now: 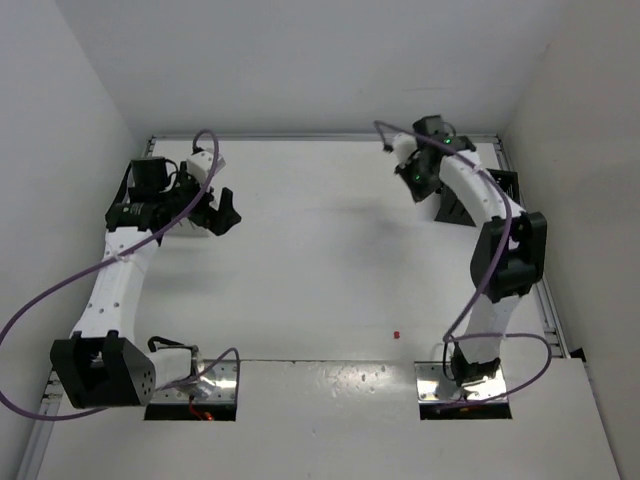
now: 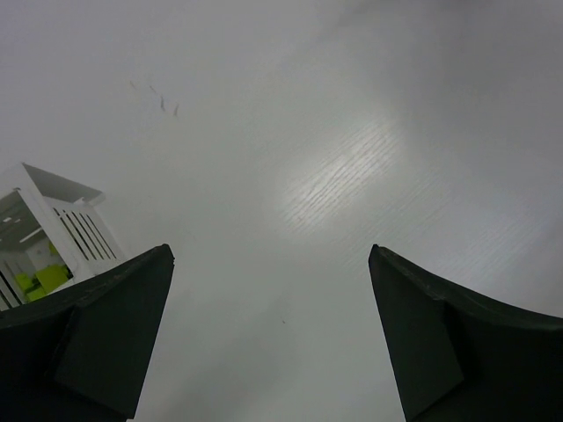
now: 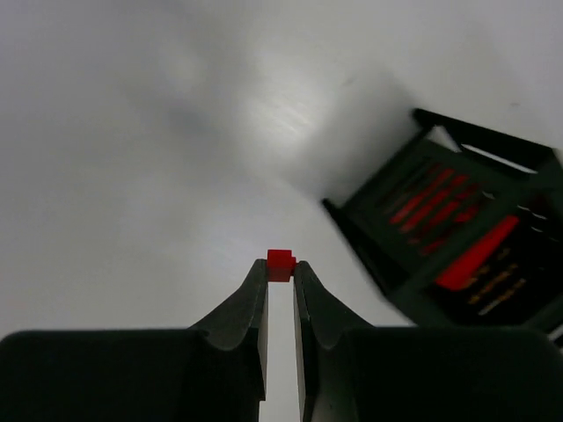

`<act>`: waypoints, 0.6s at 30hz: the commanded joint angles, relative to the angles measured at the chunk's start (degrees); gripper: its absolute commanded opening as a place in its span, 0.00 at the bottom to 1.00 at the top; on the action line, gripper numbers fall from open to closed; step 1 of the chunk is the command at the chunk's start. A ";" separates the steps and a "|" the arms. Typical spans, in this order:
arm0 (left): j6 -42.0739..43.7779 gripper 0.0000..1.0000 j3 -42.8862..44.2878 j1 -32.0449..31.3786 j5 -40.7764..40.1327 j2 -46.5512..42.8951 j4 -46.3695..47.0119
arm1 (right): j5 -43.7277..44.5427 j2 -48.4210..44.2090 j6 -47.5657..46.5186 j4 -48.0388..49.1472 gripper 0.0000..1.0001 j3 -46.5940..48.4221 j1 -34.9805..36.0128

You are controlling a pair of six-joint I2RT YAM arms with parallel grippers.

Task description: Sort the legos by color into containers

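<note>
The left arm (image 1: 115, 290) rises from its base at the near edge and stretches toward the far left corner of the table (image 1: 320, 260), wrist bent down so the left gripper (image 2: 268, 253) points at the bare white surface. Its claw stands wide, both dark fingers (image 2: 114, 325) far apart with nothing between them. Just to the left of that claw, in the wrist view, sits the white bin (image 2: 66, 220) with slatted sides, and yellow-green pieces (image 2: 44, 280) lie inside it. The right arm (image 1: 490, 230) climbs from its base, folds at the elbow and reaches toward the far right side, wrist angled down. The right gripper (image 3: 281, 274) is pinched narrow on a small red brick (image 3: 281, 262), held at the very tips above bare table. The black bin (image 3: 457, 176) sits ahead and to the right of those tips, apart from the brick, appearing tilted in the wrist view, with red pieces (image 3: 475, 255) in it. One more loose red brick (image 1: 397, 334) lies alone on the table near the right arm's base.
</note>
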 commanded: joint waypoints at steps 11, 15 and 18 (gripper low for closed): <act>0.26 1.00 0.36 -2.94 -1.77 -1.26 0.22 | -3.93 18.14 -0.80 -13.19 0.00 35.24 -18.99; 0.26 1.00 0.36 -2.94 -2.39 -0.73 0.22 | -6.39 19.46 -0.18 -13.19 0.00 34.10 -20.14; 0.26 1.00 0.36 -2.94 -2.92 -0.73 0.22 | -7.63 19.98 -0.18 -13.72 0.02 32.78 -20.67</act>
